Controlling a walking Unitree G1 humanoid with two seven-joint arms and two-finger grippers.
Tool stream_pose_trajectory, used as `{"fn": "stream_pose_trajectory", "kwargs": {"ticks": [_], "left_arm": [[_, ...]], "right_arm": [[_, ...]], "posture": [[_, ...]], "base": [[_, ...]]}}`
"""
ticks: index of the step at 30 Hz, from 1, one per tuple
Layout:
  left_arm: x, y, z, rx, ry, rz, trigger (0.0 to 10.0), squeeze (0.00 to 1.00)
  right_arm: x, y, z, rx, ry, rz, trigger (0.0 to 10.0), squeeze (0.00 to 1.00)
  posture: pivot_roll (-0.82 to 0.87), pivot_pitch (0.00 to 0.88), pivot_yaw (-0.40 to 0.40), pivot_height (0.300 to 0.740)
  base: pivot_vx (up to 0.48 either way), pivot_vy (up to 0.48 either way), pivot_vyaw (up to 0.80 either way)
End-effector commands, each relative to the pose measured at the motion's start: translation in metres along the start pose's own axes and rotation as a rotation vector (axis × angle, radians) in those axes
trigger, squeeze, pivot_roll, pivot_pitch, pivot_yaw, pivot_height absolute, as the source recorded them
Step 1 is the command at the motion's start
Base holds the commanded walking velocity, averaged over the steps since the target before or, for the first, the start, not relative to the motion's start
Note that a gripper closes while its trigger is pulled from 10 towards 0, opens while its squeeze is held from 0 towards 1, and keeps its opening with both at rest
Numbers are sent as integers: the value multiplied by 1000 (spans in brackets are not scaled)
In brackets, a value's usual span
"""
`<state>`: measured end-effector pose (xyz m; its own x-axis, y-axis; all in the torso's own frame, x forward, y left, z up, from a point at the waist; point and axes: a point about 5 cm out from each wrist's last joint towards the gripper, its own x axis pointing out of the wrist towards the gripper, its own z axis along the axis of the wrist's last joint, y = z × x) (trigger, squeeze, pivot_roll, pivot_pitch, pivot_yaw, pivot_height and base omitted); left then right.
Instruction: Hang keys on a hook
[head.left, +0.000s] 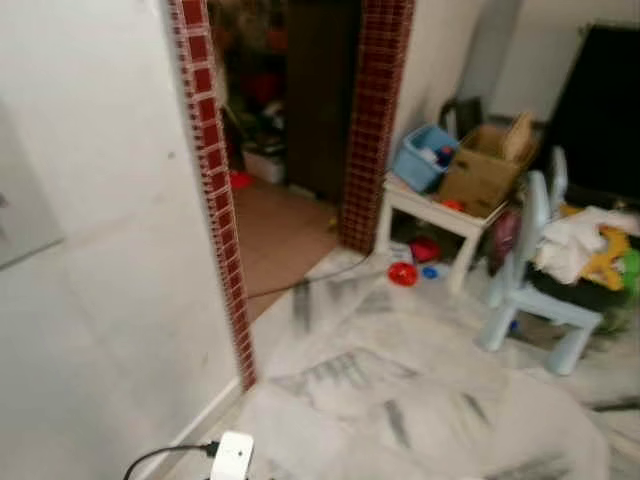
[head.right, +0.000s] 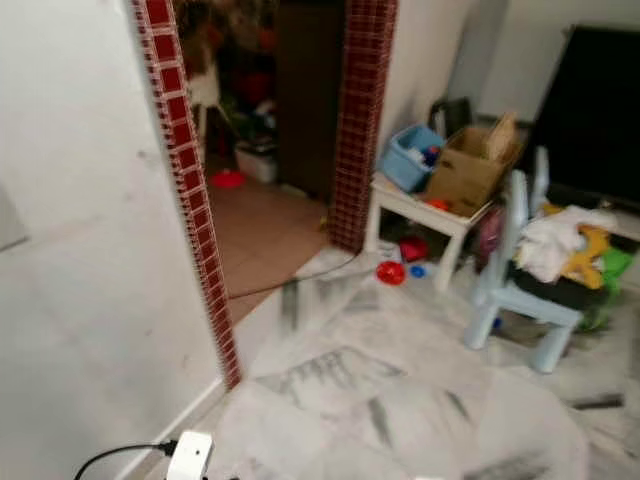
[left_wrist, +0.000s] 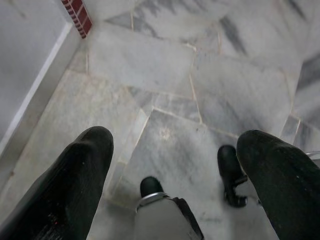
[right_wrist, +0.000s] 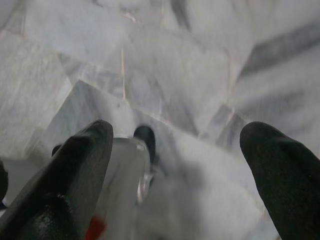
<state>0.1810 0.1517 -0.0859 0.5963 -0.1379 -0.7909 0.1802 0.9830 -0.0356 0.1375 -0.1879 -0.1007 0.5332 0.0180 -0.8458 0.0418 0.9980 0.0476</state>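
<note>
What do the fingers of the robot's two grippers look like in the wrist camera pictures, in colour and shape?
Each gripper has two long black fingers with rounded, blunt tips and a matt, slightly grainy surface. On the left gripper, one finger has tiny red specks near its base. On the right gripper, the fingers look the same, thick and smooth-edged. No cables or printed markings can be made out on them.

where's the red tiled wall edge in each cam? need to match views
Left eye: the red tiled wall edge runs from the top, left of centre, down to the floor.
Right eye: same edge, shifted further left.
Left wrist: its foot sits in a corner, by the white baseboard.
Right wrist: marble floor beyond the open jaws.
Shared landmark: the grey-veined marble floor.
</note>
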Motion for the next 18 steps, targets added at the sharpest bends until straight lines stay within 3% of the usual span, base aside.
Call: {"fn": "stream_pose_trajectory", "kwargs": {"ticks": [1, 18], "left_arm": [[0, 3, 0, 3, 7, 14, 10000, 0], [0, 0, 0, 14, 20, 1, 10000, 0]], "right_arm": [[1, 3, 0, 13, -1, 1, 10000, 0], [0, 3, -2, 26, 5, -4, 10000, 0]], "posture": [[-3, 0, -1, 740], [-5, 0, 0, 740]], "base": [[0, 0, -706], [0, 0, -696]]}}
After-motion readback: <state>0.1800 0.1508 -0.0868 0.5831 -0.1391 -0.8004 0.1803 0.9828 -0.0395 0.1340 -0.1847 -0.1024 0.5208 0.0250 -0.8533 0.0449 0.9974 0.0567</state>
